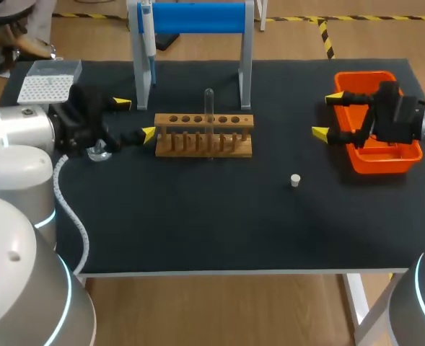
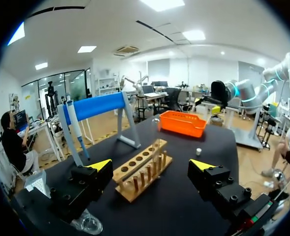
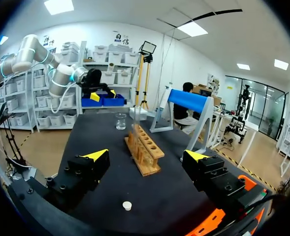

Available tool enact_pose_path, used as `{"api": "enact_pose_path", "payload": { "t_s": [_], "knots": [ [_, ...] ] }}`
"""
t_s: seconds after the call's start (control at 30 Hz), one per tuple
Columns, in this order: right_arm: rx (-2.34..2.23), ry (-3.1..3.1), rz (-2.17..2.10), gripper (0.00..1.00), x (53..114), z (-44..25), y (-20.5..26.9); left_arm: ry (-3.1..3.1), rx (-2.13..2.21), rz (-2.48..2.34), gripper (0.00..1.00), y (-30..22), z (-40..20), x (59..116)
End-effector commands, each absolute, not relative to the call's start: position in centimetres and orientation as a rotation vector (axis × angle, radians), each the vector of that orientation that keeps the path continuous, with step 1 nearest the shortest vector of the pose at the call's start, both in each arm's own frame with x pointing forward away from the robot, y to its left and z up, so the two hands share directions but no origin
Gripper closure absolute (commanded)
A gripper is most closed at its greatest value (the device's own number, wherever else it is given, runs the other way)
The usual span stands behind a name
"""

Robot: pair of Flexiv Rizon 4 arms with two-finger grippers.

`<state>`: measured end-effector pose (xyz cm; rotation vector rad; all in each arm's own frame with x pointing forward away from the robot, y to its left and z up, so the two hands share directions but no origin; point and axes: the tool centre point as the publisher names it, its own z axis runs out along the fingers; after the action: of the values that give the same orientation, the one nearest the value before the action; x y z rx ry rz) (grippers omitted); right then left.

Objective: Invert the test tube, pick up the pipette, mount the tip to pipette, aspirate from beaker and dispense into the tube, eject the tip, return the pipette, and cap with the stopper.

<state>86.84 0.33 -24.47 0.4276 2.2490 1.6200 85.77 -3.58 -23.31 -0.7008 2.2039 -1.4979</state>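
The test tube [image 1: 209, 102] stands upright in the wooden rack [image 1: 234, 150] toward the bench's far edge: probably light, slick, fragile glass, best pinched gently just above the rack. Left hand [image 1: 135, 119] and right hand [image 1: 327, 114] gape wide, empty.

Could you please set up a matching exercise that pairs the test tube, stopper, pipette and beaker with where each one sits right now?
Things:
1. test tube
2. stopper
3. pipette
4. beaker

Places:
A. hanging on the blue stand
B. lying on the table, between the wooden rack and the orange tray
C. upright in the wooden rack
D. close beside the left gripper

Pairs: 1-C, 2-B, 3-A, 4-D
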Motion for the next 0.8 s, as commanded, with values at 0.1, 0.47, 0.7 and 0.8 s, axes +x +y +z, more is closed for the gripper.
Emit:
{"api": "enact_pose_path", "payload": {
  "t_s": [0.1,0.47,0.7,0.8],
  "knots": [
    [0.428,2.247,1.619,0.00,86.78,-24.54,0.36,2.192,-0.697,-1.506,0.00,-3.76,-23.95,86.02],
    [0.428,2.247,1.619,0.00,86.78,-24.54,0.36,2.186,-0.717,-1.506,0.00,-3.75,-24.09,86.01],
    [0.428,2.247,1.619,0.00,86.78,-24.54,0.36,2.186,-0.717,-1.506,0.00,-3.75,-24.09,86.01],
    [0.428,2.247,1.619,0.00,86.78,-24.54,0.36,2.186,-0.717,-1.506,0.00,-3.75,-24.09,86.01]
  ]
}}
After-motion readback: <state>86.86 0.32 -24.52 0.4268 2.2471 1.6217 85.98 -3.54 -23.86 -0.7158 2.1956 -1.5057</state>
